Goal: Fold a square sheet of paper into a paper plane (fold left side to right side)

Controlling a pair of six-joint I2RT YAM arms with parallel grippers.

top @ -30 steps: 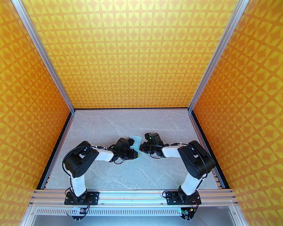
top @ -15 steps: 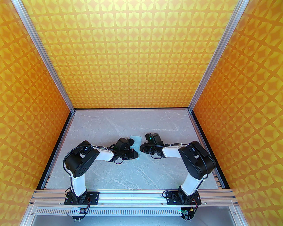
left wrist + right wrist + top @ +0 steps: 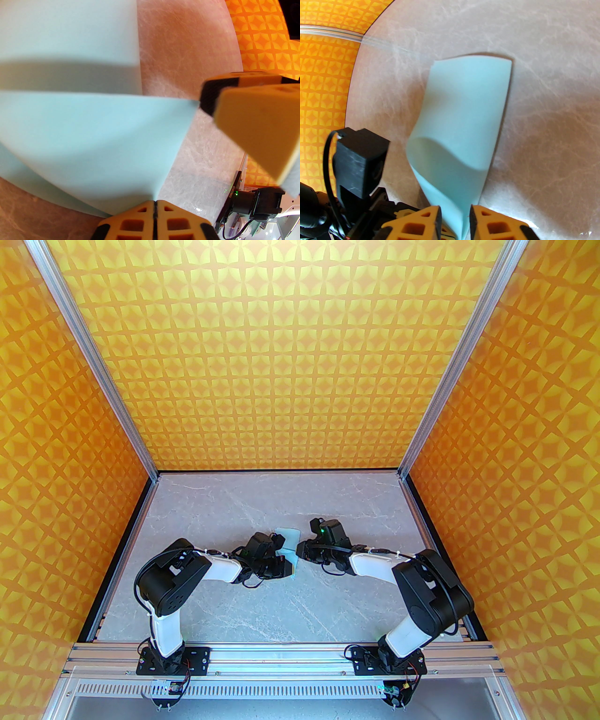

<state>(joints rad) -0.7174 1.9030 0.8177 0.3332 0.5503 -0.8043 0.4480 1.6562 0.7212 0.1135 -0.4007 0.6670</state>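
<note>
The square sheet of paper (image 3: pixel 289 540) is pale light blue and lies mid-table between the two wrists, bent over into a loose curl rather than a plane shape. My left gripper (image 3: pixel 286 568) is shut on its near corner; in the left wrist view the fingers (image 3: pixel 145 215) meet on the paper's (image 3: pixel 93 131) point. My right gripper (image 3: pixel 300 551) faces it from the right, jaws a little apart. The sheet's (image 3: pixel 464 112) near edge lies beyond my right gripper's (image 3: pixel 455 218) two pads. One right finger (image 3: pixel 253 121) shows beside the paper's other corner.
The grey marble table (image 3: pixel 281 610) is walled in by orange patterned panels (image 3: pixel 56 474) on three sides. An aluminium rail (image 3: pixel 281 655) carries both arm bases at the near edge. The left wrist's black camera block (image 3: pixel 361 159) sits close to the right fingers.
My right gripper has opened off the paper, and the right arm's elbow has swung out to the right. The left gripper has kept its hold and place.
</note>
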